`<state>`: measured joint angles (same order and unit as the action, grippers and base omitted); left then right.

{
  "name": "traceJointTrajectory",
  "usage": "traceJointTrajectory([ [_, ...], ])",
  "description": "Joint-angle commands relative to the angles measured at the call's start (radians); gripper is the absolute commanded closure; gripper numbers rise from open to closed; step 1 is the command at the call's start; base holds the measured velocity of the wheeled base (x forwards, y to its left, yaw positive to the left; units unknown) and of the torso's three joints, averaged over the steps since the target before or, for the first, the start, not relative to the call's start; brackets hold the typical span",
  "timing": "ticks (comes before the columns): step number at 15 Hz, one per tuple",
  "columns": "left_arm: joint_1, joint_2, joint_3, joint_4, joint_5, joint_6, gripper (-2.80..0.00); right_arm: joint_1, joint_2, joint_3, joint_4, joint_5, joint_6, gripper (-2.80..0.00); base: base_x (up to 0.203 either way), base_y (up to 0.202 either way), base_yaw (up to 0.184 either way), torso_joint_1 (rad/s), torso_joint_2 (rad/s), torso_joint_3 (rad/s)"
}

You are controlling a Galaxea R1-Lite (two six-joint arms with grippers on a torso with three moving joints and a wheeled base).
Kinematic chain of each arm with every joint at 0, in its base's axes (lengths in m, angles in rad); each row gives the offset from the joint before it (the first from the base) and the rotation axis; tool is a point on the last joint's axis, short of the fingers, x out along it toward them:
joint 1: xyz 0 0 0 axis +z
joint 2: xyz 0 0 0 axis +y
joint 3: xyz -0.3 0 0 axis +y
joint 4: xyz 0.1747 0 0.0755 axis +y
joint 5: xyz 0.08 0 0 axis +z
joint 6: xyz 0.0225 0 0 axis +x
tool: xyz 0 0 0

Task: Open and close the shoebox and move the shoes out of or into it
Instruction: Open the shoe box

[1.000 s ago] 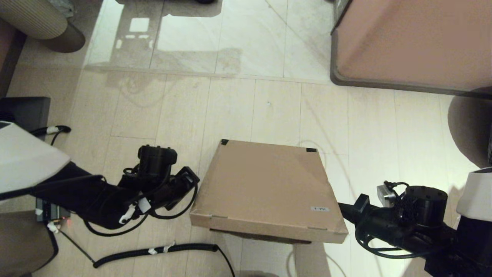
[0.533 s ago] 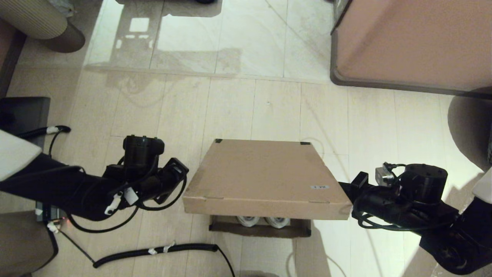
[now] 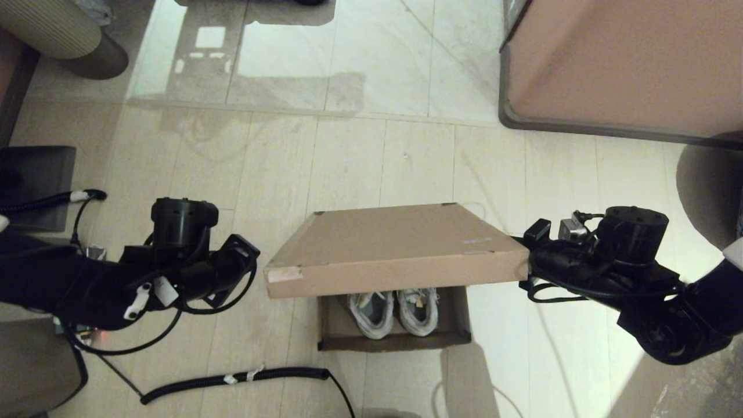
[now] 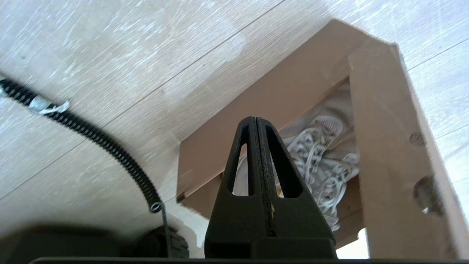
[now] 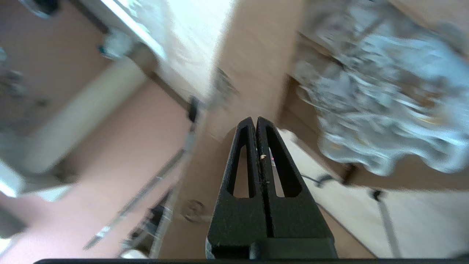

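Note:
The brown cardboard shoebox sits on the floor in front of me with its hinged lid (image 3: 395, 247) tilted up at the front over the base (image 3: 395, 341). Two white mesh shoes (image 3: 396, 310) lie side by side inside, toes hidden under the lid; their laces (image 4: 322, 161) show in the left wrist view. My right gripper (image 5: 255, 119) is shut and empty, its tips at the lid's near right corner (image 3: 519, 264). My left gripper (image 4: 255, 119) is shut and empty, left of the box, pointing at the base's open side and apart from the lid.
A large pinkish-brown block with a dark rim (image 3: 627, 64) stands at the back right. A coiled black cable (image 3: 232, 378) lies on the floor near the box's front left. A dark flat box (image 3: 40, 174) sits at the far left.
The lid has swung up further, uncovering the shoes. My right gripper rose with the lid's right corner. My left arm drew back to the left, away from the box.

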<state>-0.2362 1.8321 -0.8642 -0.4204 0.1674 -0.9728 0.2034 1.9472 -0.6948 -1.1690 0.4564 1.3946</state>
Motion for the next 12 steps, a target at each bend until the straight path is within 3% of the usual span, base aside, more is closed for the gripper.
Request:
traceJointTrajectory([
  [1, -0.005, -0.014, 0.017, -0.003, 0.001, -0.006, 0.00, 0.000, -0.004, -0.103, 0.035, 0.002, 0.044, 0.00, 0.000, 0.000, 0.000, 0.000, 0.00, 0.000],
  [4, -0.044, -0.022, 0.037, 0.048, 0.000, -0.003, 0.00, 0.001, 0.022, -0.221, 0.105, 0.003, 0.074, 0.00, 0.000, 0.000, 0.000, 0.000, 0.00, 0.000],
  [6, -0.074, -0.044, 0.060, 0.174, -0.006, -0.001, 0.00, 0.017, 0.040, -0.277, 0.137, 0.002, 0.076, 0.00, 0.000, 0.000, 0.000, 0.000, 0.00, 0.000],
  [8, -0.156, -0.078, 0.093, 0.296, -0.012, -0.001, 0.00, 0.037, 0.059, -0.300, 0.146, 0.001, 0.077, 0.00, 0.000, 0.000, 0.000, 0.000, 0.00, 0.000],
  [12, -0.222, -0.083, 0.051, 0.322, -0.013, -0.007, 0.00, 0.059, 0.094, -0.334, 0.147, -0.001, 0.077, 0.00, 0.000, 0.000, 0.000, 0.000, 0.00, 0.000],
])
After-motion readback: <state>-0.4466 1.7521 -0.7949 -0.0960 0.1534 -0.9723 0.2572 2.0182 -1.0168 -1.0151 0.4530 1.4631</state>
